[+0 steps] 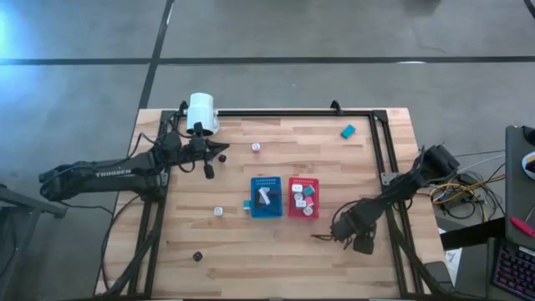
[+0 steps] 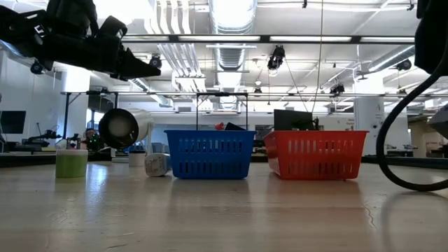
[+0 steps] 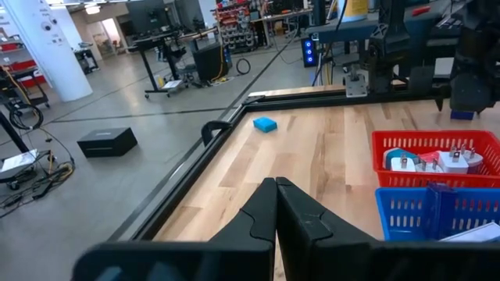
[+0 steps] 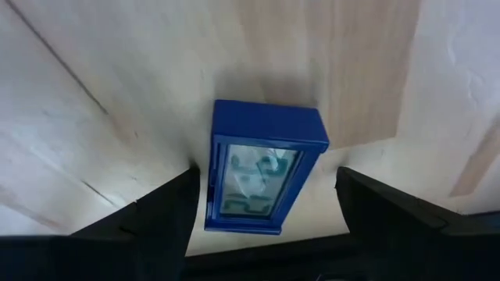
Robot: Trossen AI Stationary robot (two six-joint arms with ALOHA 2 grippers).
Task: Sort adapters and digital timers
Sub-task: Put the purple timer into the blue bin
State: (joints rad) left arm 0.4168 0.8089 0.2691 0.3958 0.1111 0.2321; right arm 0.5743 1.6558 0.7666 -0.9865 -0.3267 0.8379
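Observation:
A blue digital timer lies flat on the wood, screen up. My right gripper is open above it, one finger on each side, and hides it in the high view. A teal timer lies near the table's far right corner. Loose adapters rest on the table: white ones and dark ones. My left gripper is shut and raised left of the trays, its fingers together.
A blue tray and a red tray stand side by side mid-table; the red one holds white adapters. A white cylinder lies at the far left. A black frame rail runs along the far edge.

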